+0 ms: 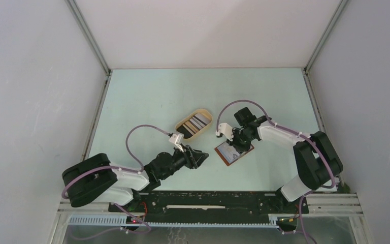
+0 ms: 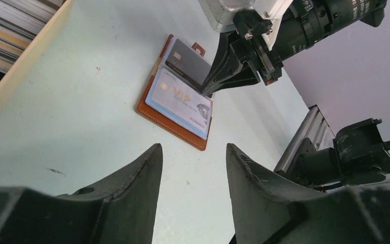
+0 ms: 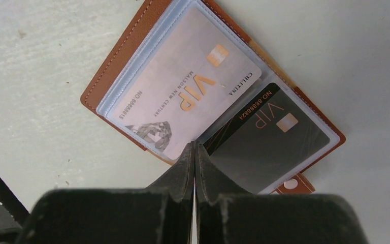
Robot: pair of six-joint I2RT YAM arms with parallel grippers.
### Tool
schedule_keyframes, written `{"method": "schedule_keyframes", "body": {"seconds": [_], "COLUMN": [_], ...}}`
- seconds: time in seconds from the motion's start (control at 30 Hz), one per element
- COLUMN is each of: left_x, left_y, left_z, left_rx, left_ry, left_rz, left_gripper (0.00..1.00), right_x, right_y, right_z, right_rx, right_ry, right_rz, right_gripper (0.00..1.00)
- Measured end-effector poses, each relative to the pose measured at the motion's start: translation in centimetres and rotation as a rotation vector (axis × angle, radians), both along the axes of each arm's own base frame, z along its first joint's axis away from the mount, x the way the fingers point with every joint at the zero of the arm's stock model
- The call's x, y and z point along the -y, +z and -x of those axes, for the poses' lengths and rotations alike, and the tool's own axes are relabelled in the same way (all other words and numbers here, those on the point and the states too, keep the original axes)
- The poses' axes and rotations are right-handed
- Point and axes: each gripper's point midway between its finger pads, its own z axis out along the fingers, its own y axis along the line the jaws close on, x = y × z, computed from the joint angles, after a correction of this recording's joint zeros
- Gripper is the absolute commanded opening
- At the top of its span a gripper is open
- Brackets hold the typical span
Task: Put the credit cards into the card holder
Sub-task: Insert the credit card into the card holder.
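- The right gripper point(image 3: 194, 148) is closed tight, its 2 fingertips pressed flat together with no gap. They sit at the near edge of the open wallet point(image 3: 112, 65), right at the seam between its 2 halves. I cannot tell whether they pinch a bit of the clear sleeve there.
- The left gripper point(image 2: 193, 152) stands about halfway apart with nothing between its fingers. It is low over the table point(image 1: 147, 96), to the left of the wallet and clear of it.
- The wallet lies open and flat on the table between the 2 arms, with the right gripper directly over it.
- A pale card point(image 3: 183, 86) with gold "VIP" lettering fills 1 clear pocket of the wallet.
- A black card point(image 3: 269, 137), also marked "VIP", fills the pocket beside it; the 2 cards lie side by side.
- A small snap tab point(image 3: 294, 184) sticks out from the wallet's edge next to the black card.
- A tan oval tray point(image 1: 209, 116) sits farther back on the table, to the left of the wallet and apart from it.
- The tray holds a stack of cards point(image 1: 195, 122), dark and light, packed on edge.
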Motion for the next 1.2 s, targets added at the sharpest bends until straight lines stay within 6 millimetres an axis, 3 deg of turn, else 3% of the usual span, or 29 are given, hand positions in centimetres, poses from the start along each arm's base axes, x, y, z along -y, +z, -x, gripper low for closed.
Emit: {"method": "schedule_keyframes", "body": {"seconds": [0.4, 0.63, 0.7, 0.83, 1.0, 1.2], "left_x": [0.5, 0.7, 0.7, 0.3, -0.4, -1.2], "left_y": [-0.6, -0.4, -0.1, 1.5, 4.1, 6.5], "left_z": [-0.3, -0.4, -0.4, -0.2, 0.0, 0.0], "left_rx": [-0.024, -0.022, -0.016, 0.017, 0.107, 0.206], "left_ry": [0.006, 0.005, 0.004, 0.002, -0.004, -0.001], "left_rz": [0.006, 0.012, 0.018, 0.036, 0.034, 0.005], "left_gripper": [0.51, 0.52, 0.53, 0.54, 0.61, 0.76], "right_x": [-1.1, -1.8, -2.0, -2.1, -0.8, -0.4], "right_y": [-0.4, 0.8, 2.1, 7.0, 13.1, 16.3], "right_z": [0.5, 0.5, 0.5, 0.1, -0.6, 0.2], "right_rx": [-0.018, -0.020, 0.002, 0.095, 0.219, 0.280], "right_ry": [0.029, 0.015, 0.008, -0.009, -0.045, 0.002], "right_rz": [0.008, -0.030, -0.062, -0.203, -0.397, -0.521], "right_gripper": [0.03, 0.12, 0.15, 0.26, 0.45, 0.73]}}
